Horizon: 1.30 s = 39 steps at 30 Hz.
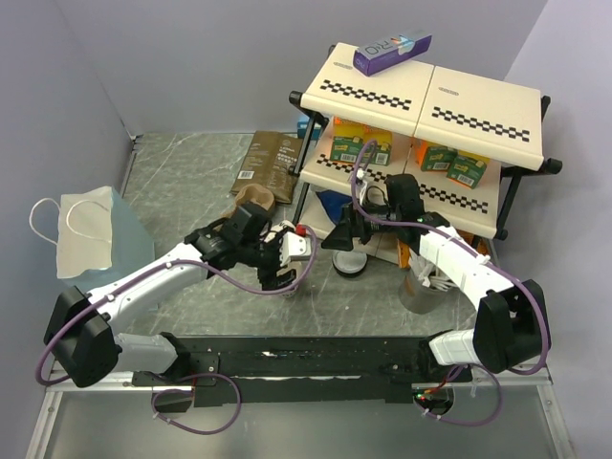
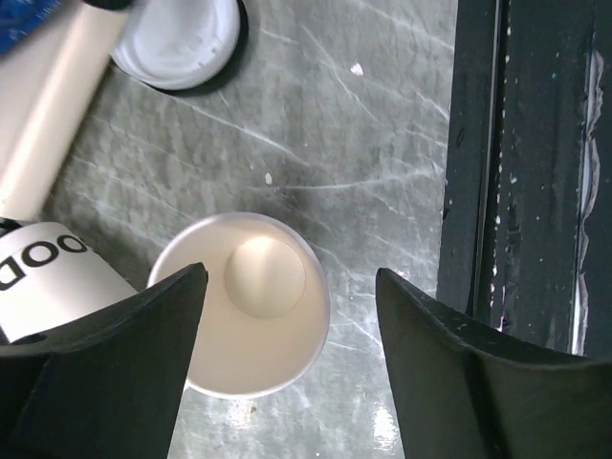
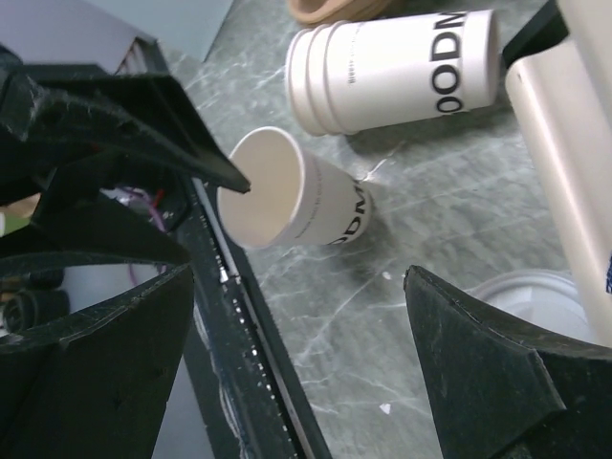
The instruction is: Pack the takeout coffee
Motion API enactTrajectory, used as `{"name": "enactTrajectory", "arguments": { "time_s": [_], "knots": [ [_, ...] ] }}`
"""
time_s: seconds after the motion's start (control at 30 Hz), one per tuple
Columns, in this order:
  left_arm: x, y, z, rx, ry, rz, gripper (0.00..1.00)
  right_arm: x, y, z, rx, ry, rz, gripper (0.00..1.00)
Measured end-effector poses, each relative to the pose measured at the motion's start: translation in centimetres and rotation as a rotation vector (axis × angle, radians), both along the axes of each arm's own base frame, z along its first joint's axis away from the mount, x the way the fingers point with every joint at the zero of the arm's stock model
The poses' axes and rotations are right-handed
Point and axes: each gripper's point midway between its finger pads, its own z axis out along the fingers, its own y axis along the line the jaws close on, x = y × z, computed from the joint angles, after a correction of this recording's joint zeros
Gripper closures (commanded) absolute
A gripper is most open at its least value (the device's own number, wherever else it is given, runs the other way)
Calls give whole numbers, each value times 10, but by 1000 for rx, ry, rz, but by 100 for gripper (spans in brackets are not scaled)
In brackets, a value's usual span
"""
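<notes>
Finding left gripper (image 2: 287, 287) and right gripper (image 3: 296, 287) open, we advise taking the lid (image 2: 177, 38) by its rim and seating it level on the cup (image 2: 253, 306).

Looked down from above and behind; peered close at the table (image 1: 191, 182) from each wrist (shared one open cup (image 2: 253, 316))

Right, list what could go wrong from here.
1. The cup stands uncovered below the open left gripper, one finger close to its rim; pulling away carelessly could tip it.
2. The lid lies flat beside the shelf leg, so the open right gripper may struggle to grasp it.
3. The white container lying beside the cup could get nudged.
</notes>
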Motion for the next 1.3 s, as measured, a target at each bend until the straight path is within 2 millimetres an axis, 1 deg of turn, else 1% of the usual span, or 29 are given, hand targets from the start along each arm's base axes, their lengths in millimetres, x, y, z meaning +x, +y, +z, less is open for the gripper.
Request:
{"name": "enactTrajectory", "arguments": {
  "time_s": [0.17, 0.27, 0.4, 0.47, 0.5, 0.6, 0.7, 0.77, 0.9, 1.17, 1.3],
  "knots": [
    [10, -3, 17, -40, 3, 36, 23, -7, 1, -3, 2, -2, 49, 5],
    [25, -5, 37, -100, 0, 92, 24, -11, 0, -10, -12, -6, 82, 7],
    [43, -3, 58, -183, 30, 187, 25, -12, 2, -15, -15, -5, 106, 10],
    [57, 1, 69, -234, 51, 253, 24, -11, 3, -17, -13, -5, 107, 11],
    [64, 3, 75, -258, 54, 285, 24, -11, 3, -18, -11, -7, 106, 13],
    [93, 7, 102, -357, 63, 392, 23, -10, 3, -23, -7, -25, 108, 15],
    [118, 8, 123, -442, 69, 467, 20, -13, 4, -28, -9, -33, 114, 15],
    [135, 8, 134, -488, 75, 509, 19, -14, 2, -31, -18, -40, 115, 15],
    [166, 8, 141, -548, 115, 584, 18, -15, -2, -32, -45, -75, 114, 15],
    [227, -1, 145, -616, 205, 682, 18, -19, -11, -17, -80, -199, 113, 14],
    [248, -8, 147, -641, 227, 700, 20, -22, -15, -10, -96, -246, 117, 14]
  ]
}}
